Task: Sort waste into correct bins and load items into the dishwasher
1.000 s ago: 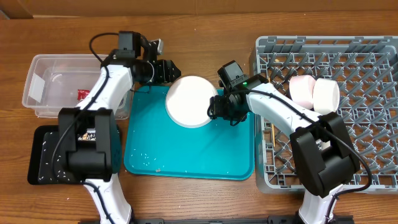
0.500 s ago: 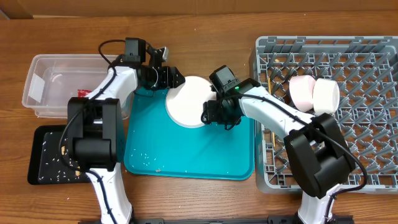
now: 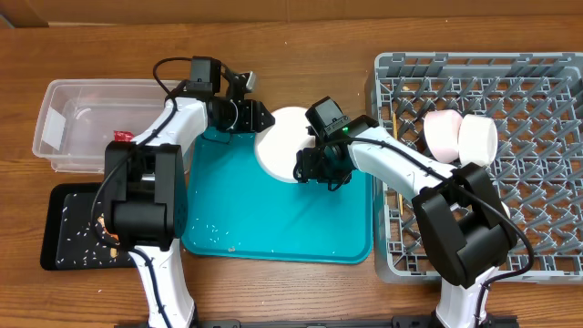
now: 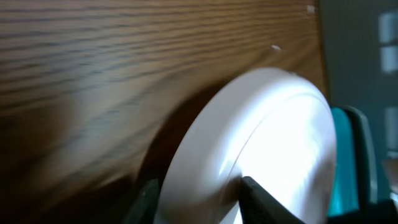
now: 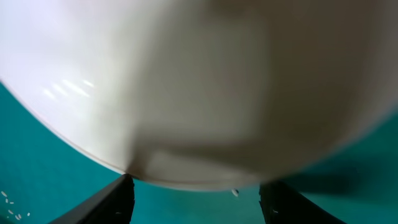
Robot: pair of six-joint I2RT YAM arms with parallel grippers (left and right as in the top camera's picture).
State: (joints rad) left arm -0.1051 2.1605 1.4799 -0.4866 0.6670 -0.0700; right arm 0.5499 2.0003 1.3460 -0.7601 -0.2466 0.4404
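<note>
White plate (image 3: 282, 141) overhangs teal tray's (image 3: 273, 219) edge; left claw (image 3: 262, 118) closing on rim, right claw (image 3: 305, 171) wide.

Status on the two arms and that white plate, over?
Left gripper closing on plate rim. Right gripper open at its near edge. Plate tilted over teal tray's edge. Two bowls already in rack.

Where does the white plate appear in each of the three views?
Overhead: the plate is at top centre, across the far edge of the teal tray.
Left wrist: the plate fills the lower centre, tilted; the teal tray is at the right.
Right wrist: the plate fills the upper frame, blurred; the teal tray is below.
Shared landmark: the teal tray.
</note>
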